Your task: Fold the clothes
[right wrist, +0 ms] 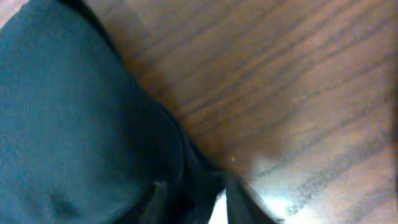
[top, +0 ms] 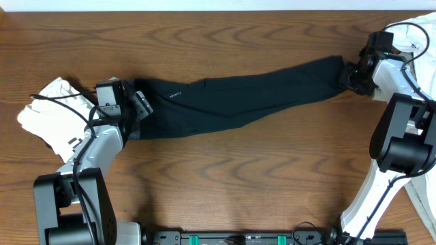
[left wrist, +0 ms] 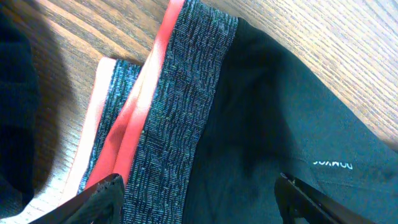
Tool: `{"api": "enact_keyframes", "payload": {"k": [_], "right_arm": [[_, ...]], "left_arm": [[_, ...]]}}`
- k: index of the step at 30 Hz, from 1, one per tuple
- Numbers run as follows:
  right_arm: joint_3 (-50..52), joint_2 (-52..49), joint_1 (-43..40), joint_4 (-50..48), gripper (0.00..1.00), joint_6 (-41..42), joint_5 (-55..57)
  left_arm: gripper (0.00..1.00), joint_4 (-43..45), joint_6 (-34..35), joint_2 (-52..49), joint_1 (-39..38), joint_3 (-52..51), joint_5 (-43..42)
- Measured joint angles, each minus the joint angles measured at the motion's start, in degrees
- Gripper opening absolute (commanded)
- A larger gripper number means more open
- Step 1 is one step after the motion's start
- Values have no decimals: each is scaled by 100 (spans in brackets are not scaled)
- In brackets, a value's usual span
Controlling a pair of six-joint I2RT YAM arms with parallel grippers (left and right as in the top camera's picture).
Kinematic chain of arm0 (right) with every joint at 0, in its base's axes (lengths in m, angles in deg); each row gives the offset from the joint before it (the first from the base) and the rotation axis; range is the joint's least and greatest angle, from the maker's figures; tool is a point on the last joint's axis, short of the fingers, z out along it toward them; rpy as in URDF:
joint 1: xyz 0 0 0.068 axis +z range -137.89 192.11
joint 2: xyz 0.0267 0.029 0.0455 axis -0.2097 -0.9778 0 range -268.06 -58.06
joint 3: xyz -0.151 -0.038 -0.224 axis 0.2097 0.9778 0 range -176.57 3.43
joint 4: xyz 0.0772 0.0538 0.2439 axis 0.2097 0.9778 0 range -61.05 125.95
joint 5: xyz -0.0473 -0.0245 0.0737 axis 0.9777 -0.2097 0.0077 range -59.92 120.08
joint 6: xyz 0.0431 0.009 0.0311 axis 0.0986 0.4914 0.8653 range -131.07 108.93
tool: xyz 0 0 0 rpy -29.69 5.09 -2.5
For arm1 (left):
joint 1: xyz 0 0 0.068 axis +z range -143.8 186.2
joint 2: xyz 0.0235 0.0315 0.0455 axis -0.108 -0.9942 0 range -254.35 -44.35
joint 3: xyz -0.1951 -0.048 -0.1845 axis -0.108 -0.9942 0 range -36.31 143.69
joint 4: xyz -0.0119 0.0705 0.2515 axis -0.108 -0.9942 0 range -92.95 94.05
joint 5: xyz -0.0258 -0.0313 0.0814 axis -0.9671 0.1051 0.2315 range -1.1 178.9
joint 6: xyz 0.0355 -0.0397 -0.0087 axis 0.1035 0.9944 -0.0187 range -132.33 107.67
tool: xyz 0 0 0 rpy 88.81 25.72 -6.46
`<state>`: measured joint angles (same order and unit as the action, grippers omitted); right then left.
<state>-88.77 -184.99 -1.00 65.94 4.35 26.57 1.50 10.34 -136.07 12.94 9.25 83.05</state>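
Note:
Long black trousers [top: 231,102] lie stretched across the table from left to right. My left gripper [top: 139,102] is at their waist end and stands open. In the left wrist view its two fingers straddle the grey waistband [left wrist: 180,106] with its red lining [left wrist: 124,130], and the left gripper [left wrist: 199,208] has cloth under it but not pinched. My right gripper [top: 347,73] is at the far leg end. The right wrist view is blurred; there the right gripper [right wrist: 196,202] has its fingers close together with black trouser cloth [right wrist: 74,112] between them.
A crumpled white cloth [top: 48,112] lies at the left edge beside the left arm. More white cloth [top: 417,34] sits at the back right corner, and a pale piece [top: 426,204] hangs at the right edge. Bare wooden tabletop [top: 238,177] lies in front of the trousers.

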Motion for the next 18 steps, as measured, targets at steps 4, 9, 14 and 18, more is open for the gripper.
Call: {"api": "enact_keyframes", "payload": {"k": [4,9,14,18], "right_arm": [[0,-7,-2,26,1,7,-22],[-76,-7,-55,531,1,162,219],[-116,28,-354,1235,1,315,354],[-125,46,-719,1674,1,455,492]], "left_arm": [[79,-20,-2,0,0,2,0],[79,-197,0,0,0,2,0],[79,-444,-2,0,0,2,-24],[80,-490,-2,0,-2,2,-164]]}}
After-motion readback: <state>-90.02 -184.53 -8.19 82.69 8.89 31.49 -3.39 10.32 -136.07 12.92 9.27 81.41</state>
